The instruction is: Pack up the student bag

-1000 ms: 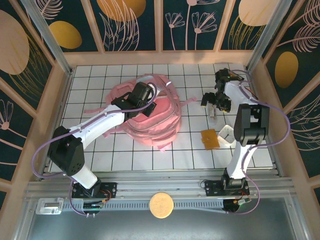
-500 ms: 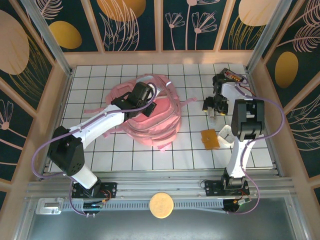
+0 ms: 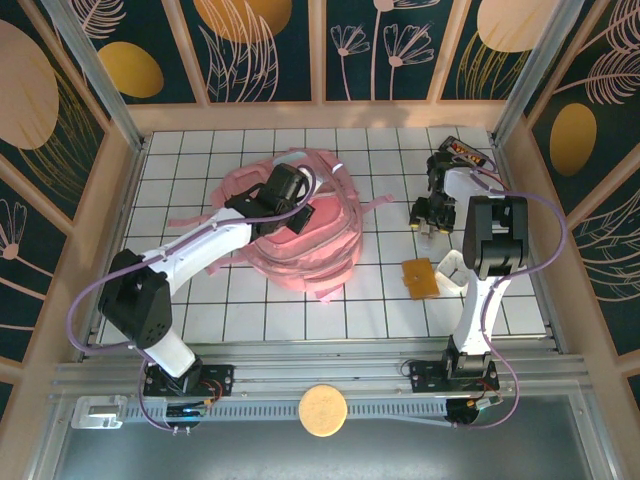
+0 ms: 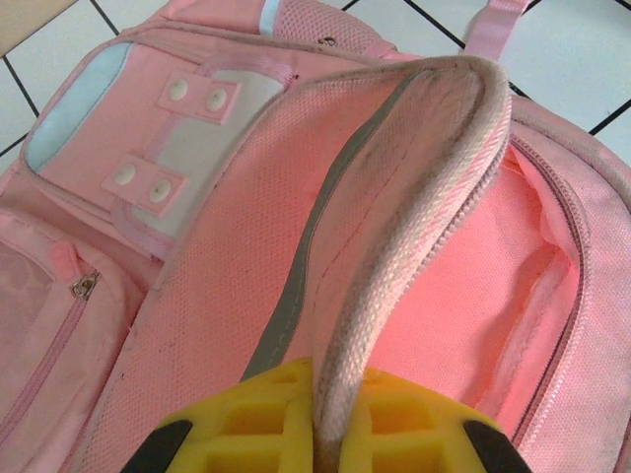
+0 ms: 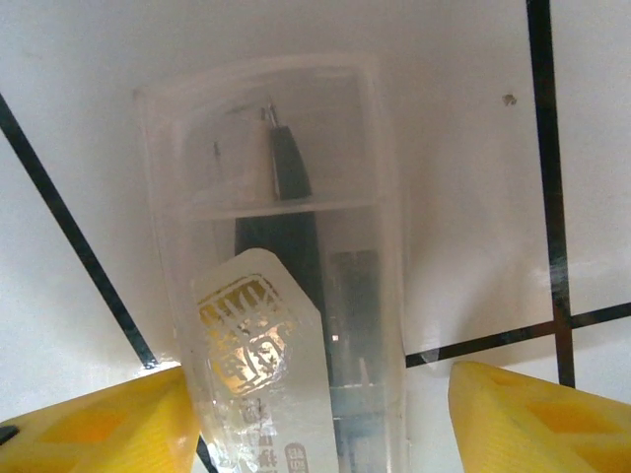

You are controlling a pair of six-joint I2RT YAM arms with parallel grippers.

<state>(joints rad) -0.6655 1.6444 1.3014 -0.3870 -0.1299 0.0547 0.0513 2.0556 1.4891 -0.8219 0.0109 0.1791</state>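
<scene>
Large pale-pink fabric student bag (image 3: 310, 255) lies centre-left, left gripper (image 4: 330, 419) clenched on its raised flap edge; at its 3 o'clock, right gripper (image 5: 315, 414) is closing around a clear plastic case (image 5: 281, 246)

Top view: bright, even overhead light, sharp; soft short shadows on tiled table (image 3: 300, 320). Left wrist: student bag (image 4: 246, 246) sharp, pink cast, bottom edge soft. Right wrist: clear case (image 5: 365, 177) glary, slightly blurred.
</scene>
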